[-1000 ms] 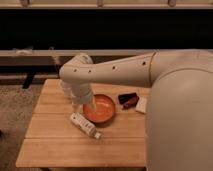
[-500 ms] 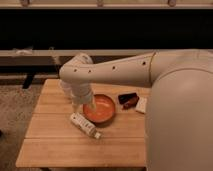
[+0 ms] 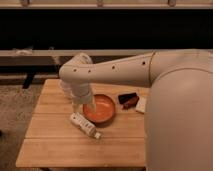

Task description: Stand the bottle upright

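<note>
midway between the tabletop's front and back edges the bottle (image 3: pixel 84 125) lies flat; the gripper (image 3: pixel 77 106) hangs above, probably to grasp it; it is partly open.

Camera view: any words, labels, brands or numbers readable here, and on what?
On the bottle: dark label print, too blurred to read.
On the dark and red packet: nothing legible.
On the hand, just above the bottle beside the orange bowl: no markings visible.
</note>
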{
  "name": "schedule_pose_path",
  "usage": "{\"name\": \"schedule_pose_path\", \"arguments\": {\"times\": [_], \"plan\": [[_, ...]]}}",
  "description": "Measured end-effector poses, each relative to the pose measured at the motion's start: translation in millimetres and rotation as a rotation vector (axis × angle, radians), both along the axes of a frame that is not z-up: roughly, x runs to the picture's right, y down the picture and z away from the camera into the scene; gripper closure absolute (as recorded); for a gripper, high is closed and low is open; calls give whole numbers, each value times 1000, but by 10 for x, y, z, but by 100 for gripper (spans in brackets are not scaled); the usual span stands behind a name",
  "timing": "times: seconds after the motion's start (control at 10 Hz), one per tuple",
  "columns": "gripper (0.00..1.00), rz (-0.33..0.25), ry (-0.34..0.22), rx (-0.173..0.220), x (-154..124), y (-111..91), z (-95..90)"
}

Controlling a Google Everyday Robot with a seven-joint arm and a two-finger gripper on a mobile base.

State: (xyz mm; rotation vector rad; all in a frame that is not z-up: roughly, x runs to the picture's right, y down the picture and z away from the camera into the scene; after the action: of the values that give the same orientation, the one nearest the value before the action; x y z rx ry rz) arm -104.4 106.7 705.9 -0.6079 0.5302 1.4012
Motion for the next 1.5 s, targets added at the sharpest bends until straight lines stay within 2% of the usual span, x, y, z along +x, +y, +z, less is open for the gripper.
{"name": "schedule_pose_path", "arguments": {"times": [0.2,0.4,0.6,0.8,1.0,1.3,1.5], "plan": [[35,-89,-107,-22,61,200,-5],[35,-158,-217,-54,45,461,-106],[35,-196,-273,-64,2,706,-169],[35,-201,-247,-52,-15,963,-108],[35,-204,-193,-75,21,1208,7],[35,-186,-105,-112,254,1376,133],[35,-180,-74,-127,341,1440,194]]}}
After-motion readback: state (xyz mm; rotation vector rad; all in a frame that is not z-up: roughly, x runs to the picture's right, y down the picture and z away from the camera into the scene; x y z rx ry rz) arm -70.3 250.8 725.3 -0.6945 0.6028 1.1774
